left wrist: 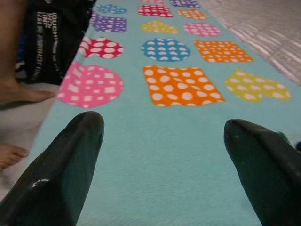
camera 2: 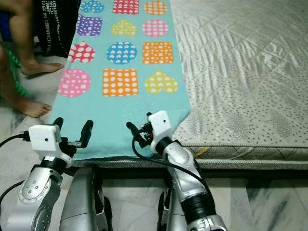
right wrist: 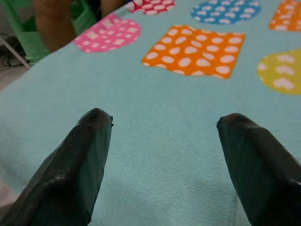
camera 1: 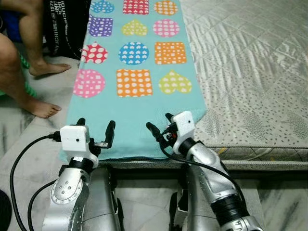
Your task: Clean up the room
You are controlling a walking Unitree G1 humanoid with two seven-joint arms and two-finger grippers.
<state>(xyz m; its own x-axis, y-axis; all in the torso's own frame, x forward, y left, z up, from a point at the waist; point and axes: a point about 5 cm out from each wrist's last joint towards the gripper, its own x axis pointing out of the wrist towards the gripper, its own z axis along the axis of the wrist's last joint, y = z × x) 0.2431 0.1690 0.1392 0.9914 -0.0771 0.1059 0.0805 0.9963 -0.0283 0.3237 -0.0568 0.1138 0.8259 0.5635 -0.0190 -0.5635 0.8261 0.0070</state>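
Note:
A turquoise blanket (camera 1: 139,108) with coloured dotted shapes lies flat along the left side of a grey quilted mattress (camera 1: 250,72). My left gripper (camera 1: 95,126) hovers open over the blanket's near left corner. My right gripper (camera 1: 160,124) is open too, just above the blanket's near edge, a little right of the middle. Both wrist views look along the open fingers (left wrist: 70,160) (right wrist: 80,155) at the blanket (left wrist: 164,150) (right wrist: 160,127), with nothing held between them.
A person's bare legs and feet (camera 1: 41,108) stand on the marble floor (camera 1: 19,130) to the left of the mattress. A black bag (camera 1: 67,26) sits behind them. The mattress front edge (camera 1: 260,155) runs just before my arms.

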